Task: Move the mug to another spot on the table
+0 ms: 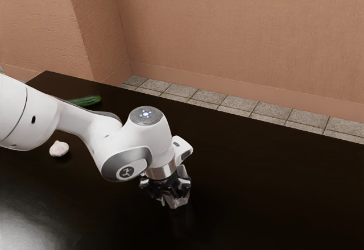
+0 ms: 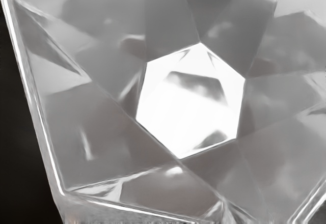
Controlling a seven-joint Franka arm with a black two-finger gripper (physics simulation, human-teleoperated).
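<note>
The gripper (image 1: 166,190) points straight down at the black table (image 1: 273,176) in the exterior view, at the end of the white arm (image 1: 85,128) that comes in from the exterior view's left. It is sunk onto a small, shiny, faceted mug (image 1: 175,200), and the dark hand and the mug's glinting facets run together. I cannot tell from this whether the gripper is wide, narrow or clamped on the mug. The mug stands upright on the table toward its near side, a little to the exterior view's left of the middle, directly under the hand. A garlic bulb (image 1: 58,148) lies on the table well to the exterior view's left of the mug, just beside the arm's forearm. A green cucumber (image 1: 86,100) lies farther back on that side, near the table's far edge, partly hidden behind the arm. Beyond the table run a strip of grey tiled floor (image 1: 256,109) and a rough terracotta wall (image 1: 239,28).

In the wrist view, the camera looks straight down into the mug (image 2: 102,132), very close. Its inner walls are flat grey, glassy panels sloping down to a bright six-sided bottom (image 2: 188,107). A pale rim (image 2: 35,112) edges the panels, and outside it lies a sliver of the black table (image 2: 12,173).
</note>
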